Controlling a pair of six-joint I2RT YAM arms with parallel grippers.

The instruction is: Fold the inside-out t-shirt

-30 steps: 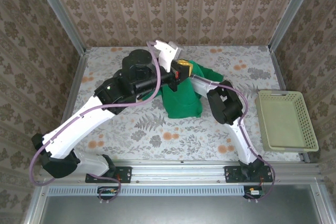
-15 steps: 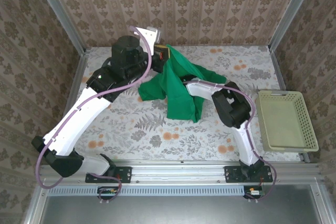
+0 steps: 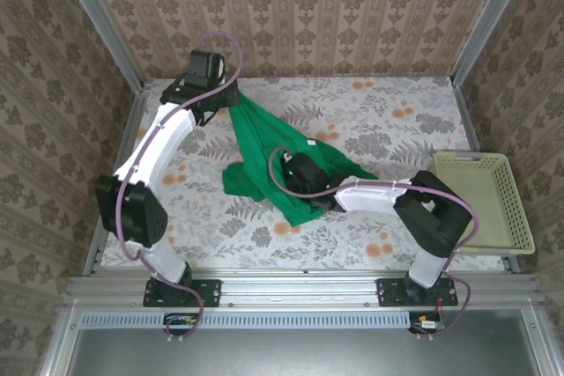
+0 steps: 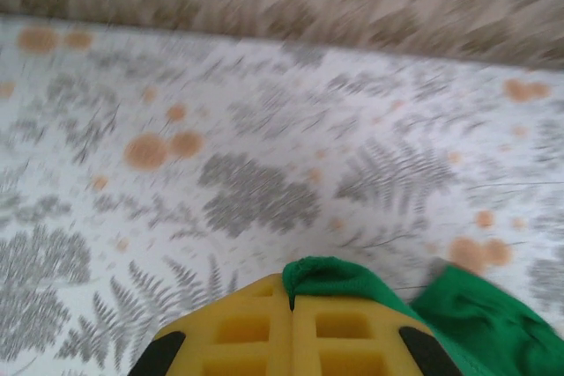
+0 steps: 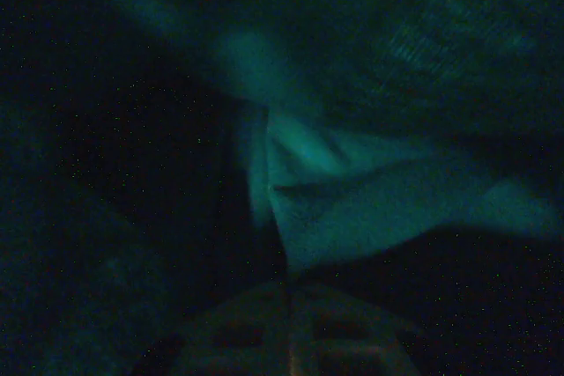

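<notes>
Running far-left to near-right, the t-shirt [image 3: 264, 151] is pretty much strung between the left gripper [image 4: 291, 292] pinching its far end and the right gripper [image 5: 286, 292] clamped on cloth inside the near bunch.

The top camera looks down from above and behind both arm bases over the whole table [image 3: 397, 112], while each wrist camera sits close behind its gripper, left gripper [image 4: 291, 286] and right gripper [image 5: 286, 290], facing past the tips at the t-shirt [image 3: 264, 138], which all three views share.
</notes>
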